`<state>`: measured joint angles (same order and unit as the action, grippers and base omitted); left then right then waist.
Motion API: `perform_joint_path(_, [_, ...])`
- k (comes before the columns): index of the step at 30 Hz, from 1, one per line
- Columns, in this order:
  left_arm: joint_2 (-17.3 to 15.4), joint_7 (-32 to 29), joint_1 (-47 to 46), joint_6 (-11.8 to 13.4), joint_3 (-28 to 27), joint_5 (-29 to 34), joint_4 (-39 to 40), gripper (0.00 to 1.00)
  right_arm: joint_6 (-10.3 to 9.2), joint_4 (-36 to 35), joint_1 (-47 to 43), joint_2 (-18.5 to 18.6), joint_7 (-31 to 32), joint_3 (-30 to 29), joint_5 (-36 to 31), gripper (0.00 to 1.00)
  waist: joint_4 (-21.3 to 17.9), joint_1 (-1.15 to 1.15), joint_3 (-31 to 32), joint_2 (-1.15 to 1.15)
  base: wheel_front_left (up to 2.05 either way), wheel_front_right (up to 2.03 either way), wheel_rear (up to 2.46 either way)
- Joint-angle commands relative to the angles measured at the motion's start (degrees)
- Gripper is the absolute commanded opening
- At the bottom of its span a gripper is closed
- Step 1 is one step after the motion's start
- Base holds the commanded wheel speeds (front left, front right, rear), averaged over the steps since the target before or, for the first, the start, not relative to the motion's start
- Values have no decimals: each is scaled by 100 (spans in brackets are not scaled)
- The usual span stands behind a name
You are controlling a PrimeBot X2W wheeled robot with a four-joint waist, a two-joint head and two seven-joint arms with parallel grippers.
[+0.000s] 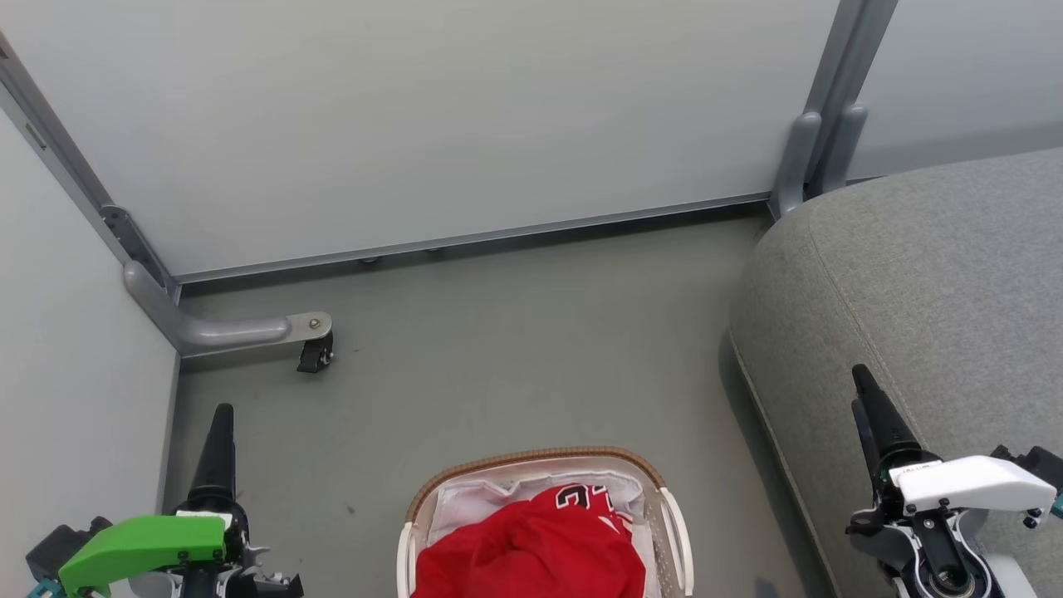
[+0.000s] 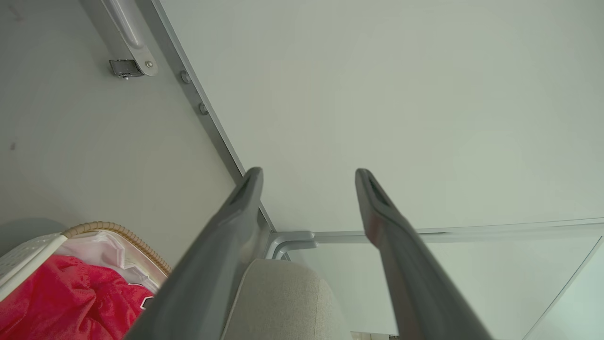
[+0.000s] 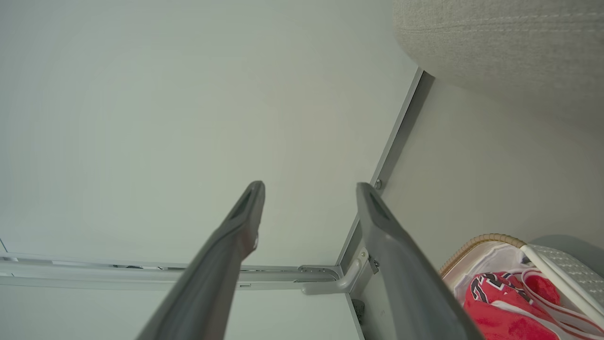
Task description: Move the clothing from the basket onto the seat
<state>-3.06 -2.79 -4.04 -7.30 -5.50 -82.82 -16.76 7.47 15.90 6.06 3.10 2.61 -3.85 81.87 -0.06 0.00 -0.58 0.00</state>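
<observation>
Grey floor (image 1: pixel 498 349) holds basket (image 1: pixel 531 457) of red clothing (image 1: pixel 531 548) near-centre, between left gripper (image 2: pixel 309 172) and right gripper (image 3: pixel 309 184), both splayed empty; seat (image 1: pixel 913 274) lies right, beside right gripper.

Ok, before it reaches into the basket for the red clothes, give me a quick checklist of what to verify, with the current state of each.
1. left gripper open with nothing between its fingers: ok.
2. right gripper open with nothing between its fingers: ok.
3. clothing lying uncovered on top in the basket: ok.
4. seat close by, on the robot's right of the basket: ok.
5. Number of garments in the red heap: cannot tell, they are bunched together.
6. A gripper positioned over the basket: not ok, both stand off to its sides.
</observation>
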Motion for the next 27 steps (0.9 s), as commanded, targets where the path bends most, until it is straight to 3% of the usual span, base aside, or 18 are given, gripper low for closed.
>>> perform_joint_path(1, [-86,80,-148,-6,2,316,78,100,1,-122,207,74,-73,41,-304,100,-1,0,-4,0,0,0,0])
perform_joint_path(27, [-137,656,-85,-13,224,3237,49,100,1,-126,372,138,-647,530,-3248,100,-10,0,-55,0,0,0,0])
